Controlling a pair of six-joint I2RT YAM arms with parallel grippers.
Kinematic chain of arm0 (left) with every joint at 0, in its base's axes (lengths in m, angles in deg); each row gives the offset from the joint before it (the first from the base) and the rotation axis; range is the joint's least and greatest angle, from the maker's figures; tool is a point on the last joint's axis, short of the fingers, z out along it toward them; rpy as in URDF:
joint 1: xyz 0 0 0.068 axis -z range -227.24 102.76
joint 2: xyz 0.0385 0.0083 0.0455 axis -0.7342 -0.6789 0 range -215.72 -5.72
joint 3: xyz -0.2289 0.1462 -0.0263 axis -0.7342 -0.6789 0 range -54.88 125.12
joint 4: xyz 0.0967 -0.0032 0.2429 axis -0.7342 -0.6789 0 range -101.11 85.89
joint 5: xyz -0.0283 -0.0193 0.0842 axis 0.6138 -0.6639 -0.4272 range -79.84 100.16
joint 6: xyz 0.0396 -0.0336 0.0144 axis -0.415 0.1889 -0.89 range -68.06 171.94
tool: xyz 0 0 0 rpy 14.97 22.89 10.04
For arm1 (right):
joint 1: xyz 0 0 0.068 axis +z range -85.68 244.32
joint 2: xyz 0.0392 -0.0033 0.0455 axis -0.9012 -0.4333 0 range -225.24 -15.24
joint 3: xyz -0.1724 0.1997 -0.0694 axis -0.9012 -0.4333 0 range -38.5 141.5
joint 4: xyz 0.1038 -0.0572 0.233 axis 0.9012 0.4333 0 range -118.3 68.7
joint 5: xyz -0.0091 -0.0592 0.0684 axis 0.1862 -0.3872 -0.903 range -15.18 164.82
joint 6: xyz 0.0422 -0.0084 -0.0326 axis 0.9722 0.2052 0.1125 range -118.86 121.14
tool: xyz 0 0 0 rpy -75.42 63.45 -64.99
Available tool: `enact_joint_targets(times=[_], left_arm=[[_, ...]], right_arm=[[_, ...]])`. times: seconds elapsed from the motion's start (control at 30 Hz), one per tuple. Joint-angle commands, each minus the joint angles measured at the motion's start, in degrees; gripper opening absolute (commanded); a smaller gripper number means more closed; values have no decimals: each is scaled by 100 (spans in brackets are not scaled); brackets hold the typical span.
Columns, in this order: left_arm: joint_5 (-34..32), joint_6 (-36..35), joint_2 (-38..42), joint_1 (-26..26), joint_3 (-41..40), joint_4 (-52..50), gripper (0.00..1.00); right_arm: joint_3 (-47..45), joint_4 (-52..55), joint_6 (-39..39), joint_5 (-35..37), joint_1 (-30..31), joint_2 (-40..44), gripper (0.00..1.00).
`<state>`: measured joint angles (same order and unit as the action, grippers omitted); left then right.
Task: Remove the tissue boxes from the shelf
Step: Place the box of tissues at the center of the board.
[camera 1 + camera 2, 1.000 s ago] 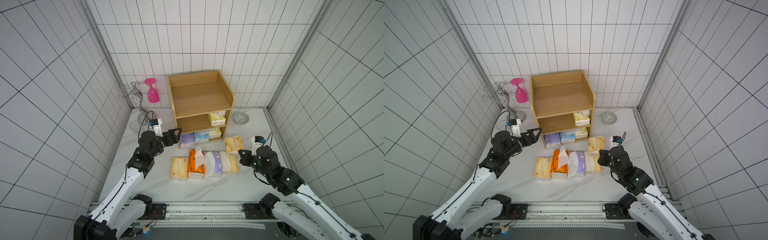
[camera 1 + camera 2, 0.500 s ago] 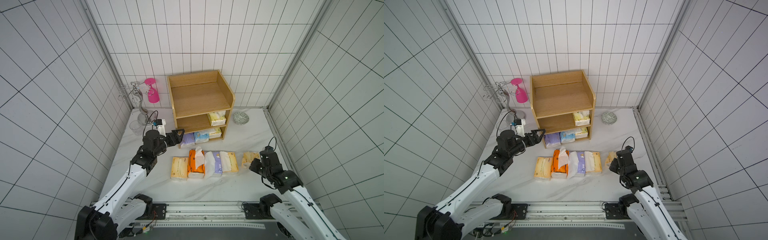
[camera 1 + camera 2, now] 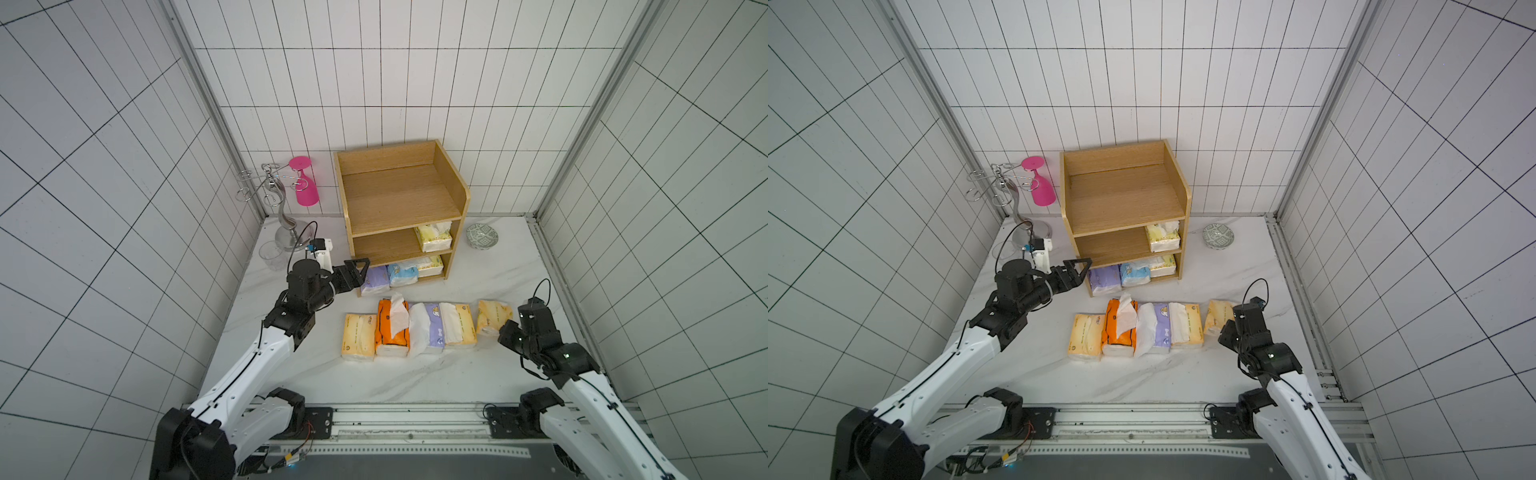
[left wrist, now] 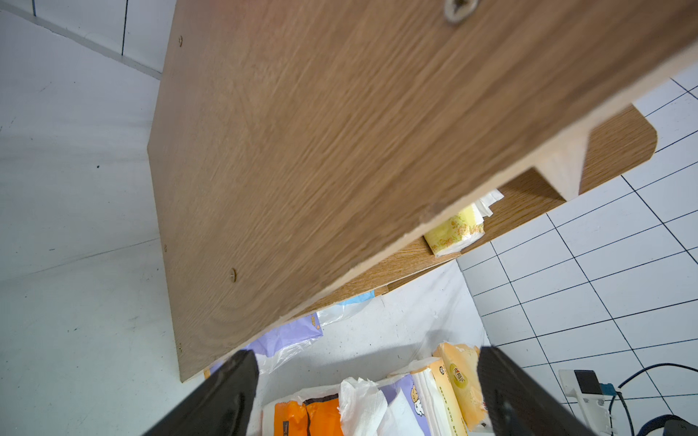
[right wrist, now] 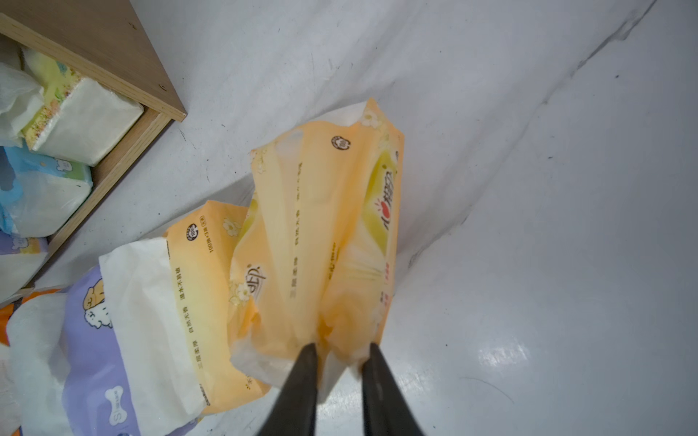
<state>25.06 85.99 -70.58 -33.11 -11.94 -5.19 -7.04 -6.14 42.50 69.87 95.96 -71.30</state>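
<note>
Tissue packs, count: four sit in the wooden shelf (image 3: 399,195). A cream-yellow pack (image 3: 434,237) is on the middle tier, at the end nearer the right arm. On the bottom tier a purple pack (image 3: 375,281), a light blue pack (image 3: 402,274) and a pale yellow pack (image 3: 430,265) lie side by side, the purple one poking past the front edge. Top tier bare. Four more lie in a touching row (image 3: 459,326) on the marble tabletop (image 3: 415,382), just in front of the shelf.

Fifth one out: a pale orange pack (image 5: 325,226), at the end of the row on the right arm's side. The right gripper (image 5: 340,349) is clenched on its crimped wrapper end. The pack is tilted and leans toward its neighbour. Whether its far end bears on the tabletop I cannot tell.

The left gripper (image 4: 366,353) is released, jaws wide with nothing between them, just outside the shelf's side panel and close to the purple pack.

Judgement: the step in hand is the set-down. Lower until the pack lies flat beside the row, then let go and back straight off so the film does not drag. Left arm: clear the panel's front edge before closing in. Grip the purple pack across its body, since the loose film will likely slip.
</note>
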Motion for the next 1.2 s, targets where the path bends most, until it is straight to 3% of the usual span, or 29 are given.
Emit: enact_joint_targets(times=[0.0, 0.17, 0.4, 1.17], left_arm=[[29, -74, 105, -33, -5, 53, 95], [119, -73, 27, -29, -5, 154, 95], [179, -104, -30, -33, -13, 161, 94], [71, -188, 43, -37, -136, 137, 95]], right_arm=[[516, -39, 352, 485, 61, 480, 52], [895, -1346, 878, 139, 160, 336, 51], [1584, -2704, 1242, 224, 571, -704, 52], [3031, -3496, 955, 869, 1185, -2935, 58]])
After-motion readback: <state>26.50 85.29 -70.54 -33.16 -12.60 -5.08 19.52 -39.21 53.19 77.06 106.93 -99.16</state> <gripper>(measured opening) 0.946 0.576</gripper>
